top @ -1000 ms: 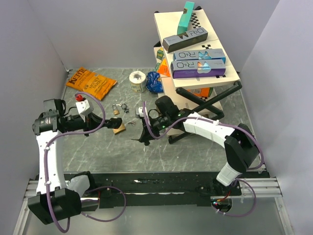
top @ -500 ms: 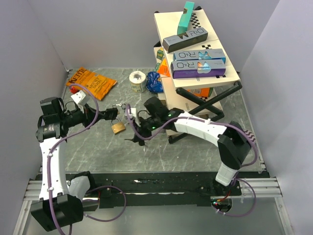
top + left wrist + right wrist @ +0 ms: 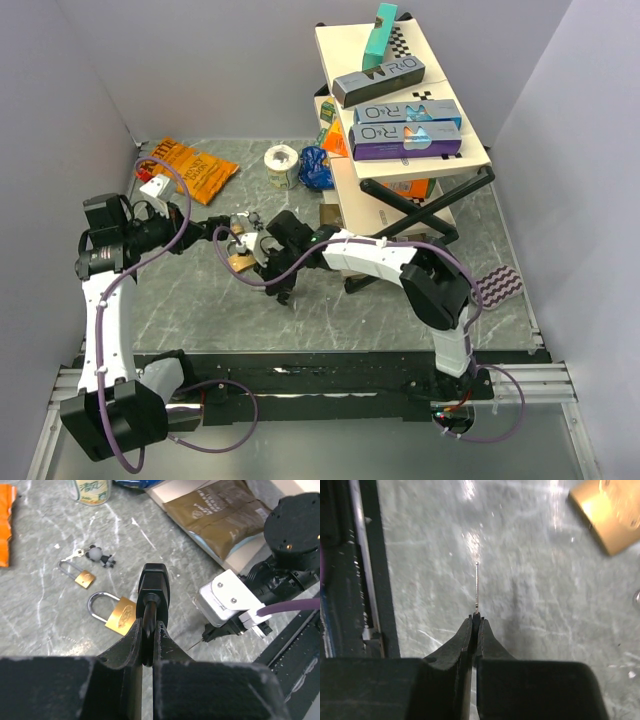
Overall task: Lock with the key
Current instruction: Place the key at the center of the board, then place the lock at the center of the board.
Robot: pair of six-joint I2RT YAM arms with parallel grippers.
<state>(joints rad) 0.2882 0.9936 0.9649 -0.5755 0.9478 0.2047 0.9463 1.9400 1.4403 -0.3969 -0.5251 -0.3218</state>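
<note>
My left gripper [image 3: 148, 630] is shut on a black lock [image 3: 153, 586], pinching its dark loop, with the black body sticking out past the fingertips above the table. In the top view it [image 3: 220, 235] hovers just left of a brass padlock [image 3: 240, 262] lying flat, which also shows in the left wrist view [image 3: 120, 618]. My right gripper [image 3: 476, 621] is shut on a key whose thin blade [image 3: 477, 587] points out edge-on over the table. The brass padlock's corner [image 3: 607, 522] is at that view's upper right. In the top view the right gripper [image 3: 283, 290] is just right of the padlock.
A smaller brass padlock [image 3: 81, 576] with a key and a grey figure keychain [image 3: 100, 556] lies beyond. An orange chip bag [image 3: 185, 168], a tape roll [image 3: 281, 162], a blue bag [image 3: 316, 168] and a black rack with stacked boxes [image 3: 400, 130] stand at the back.
My right arm has swung left, bringing the key beside the brass padlock. My left gripper has drawn back slightly from the padlock with the black lock.
</note>
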